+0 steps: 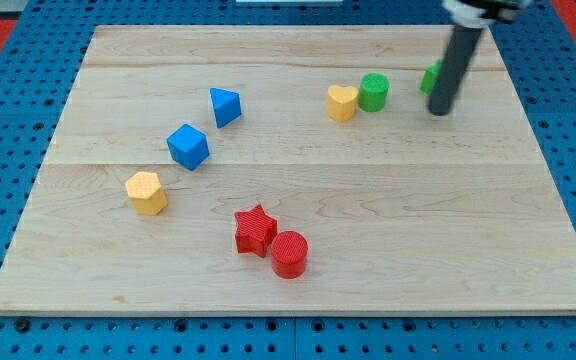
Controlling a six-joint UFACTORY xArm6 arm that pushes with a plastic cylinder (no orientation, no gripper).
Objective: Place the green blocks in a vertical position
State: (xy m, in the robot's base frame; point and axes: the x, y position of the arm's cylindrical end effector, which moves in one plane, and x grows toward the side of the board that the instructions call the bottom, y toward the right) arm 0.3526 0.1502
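While in front of a second green block [431, 77] at the view's upper right, my tip [439, 110] down on the wooden board [368, 230], that block half hidden behind the rod, shape unclear. No gripper on this rod, so nothing to open or close. Just left, green cylinder [373, 92] touching yellow heart [342, 102]. Over at centre-left, blue wedge [224, 106], blue cube [188, 147], yellow hexagon [147, 193] strung diagonally. Near the bottom, red star [255, 231] touching red cylinder [289, 254].
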